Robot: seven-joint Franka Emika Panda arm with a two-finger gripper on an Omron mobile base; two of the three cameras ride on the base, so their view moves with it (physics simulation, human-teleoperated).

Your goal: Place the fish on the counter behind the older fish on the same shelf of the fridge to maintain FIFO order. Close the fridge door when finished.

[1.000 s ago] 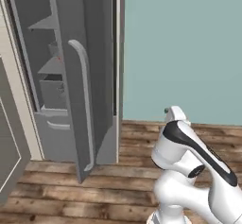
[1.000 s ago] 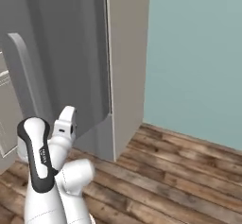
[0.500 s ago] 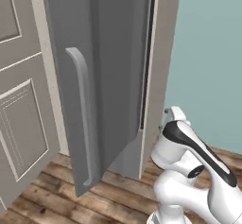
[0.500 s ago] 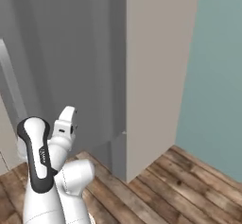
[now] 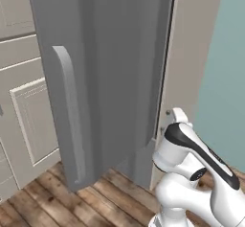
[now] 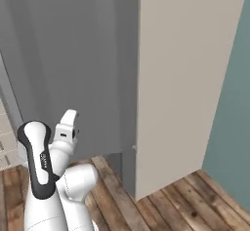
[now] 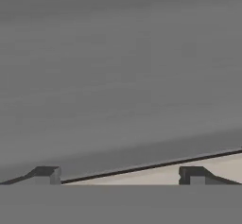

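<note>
The grey fridge door stands ajar, swung across in front of me, with its long vertical handle near its left edge. In the right base view the same door meets the beige fridge side panel. In the hand view my gripper is open, its fingertips wide apart with nothing between them. It faces the flat grey door from very close. The door hides the fridge shelves and the fish.
Pale panelled cabinet doors stand left of the fridge. A teal wall lies to the right. Wooden floor runs around the fridge's foot. My white arm folds low in front of the base.
The whole picture has shifted: the base has driven closer to the fridge. The shelves seen one second ago are now hidden behind the door, which looms much larger.
</note>
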